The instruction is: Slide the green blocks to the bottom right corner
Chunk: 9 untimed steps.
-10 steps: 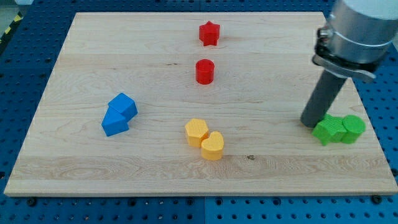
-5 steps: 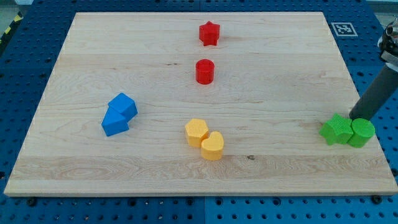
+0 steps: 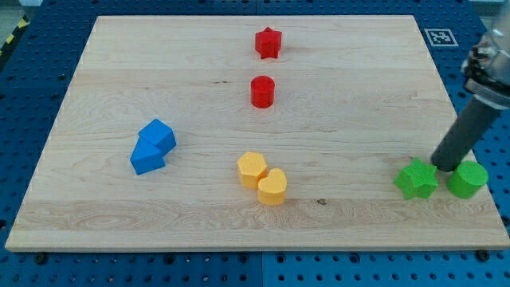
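Observation:
A green star-shaped block (image 3: 417,179) and a green cylinder (image 3: 468,179) sit near the board's right edge, low in the view, with a small gap between them. My tip (image 3: 441,167) stands just above that gap, touching or nearly touching both blocks. The dark rod rises from it toward the view's top right.
The wooden board (image 3: 159,72) also bears a red star (image 3: 268,42) and a red cylinder (image 3: 262,92) at the top middle, two blue blocks (image 3: 153,146) touching at the left, and a yellow hexagon (image 3: 252,169) touching a yellow heart (image 3: 272,187).
My tip moved from the left of the green pair to its upper right, then sideways between them. The green blocks were touching and are now apart, the star left and the cylinder right.

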### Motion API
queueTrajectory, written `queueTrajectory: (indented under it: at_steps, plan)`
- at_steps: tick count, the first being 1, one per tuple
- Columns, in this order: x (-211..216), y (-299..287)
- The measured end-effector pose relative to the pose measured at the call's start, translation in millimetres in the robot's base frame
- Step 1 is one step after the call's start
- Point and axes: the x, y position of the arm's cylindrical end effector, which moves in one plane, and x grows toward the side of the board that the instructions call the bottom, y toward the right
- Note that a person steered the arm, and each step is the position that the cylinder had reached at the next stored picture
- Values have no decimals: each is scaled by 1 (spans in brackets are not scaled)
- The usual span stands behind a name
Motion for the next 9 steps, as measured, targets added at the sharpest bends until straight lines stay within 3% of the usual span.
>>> queueTrajectory:
  at_steps: [2,4,6,9]
  plan:
    - [1,34]
    - [31,24]
    - [14,31]
    - [-24,-49]
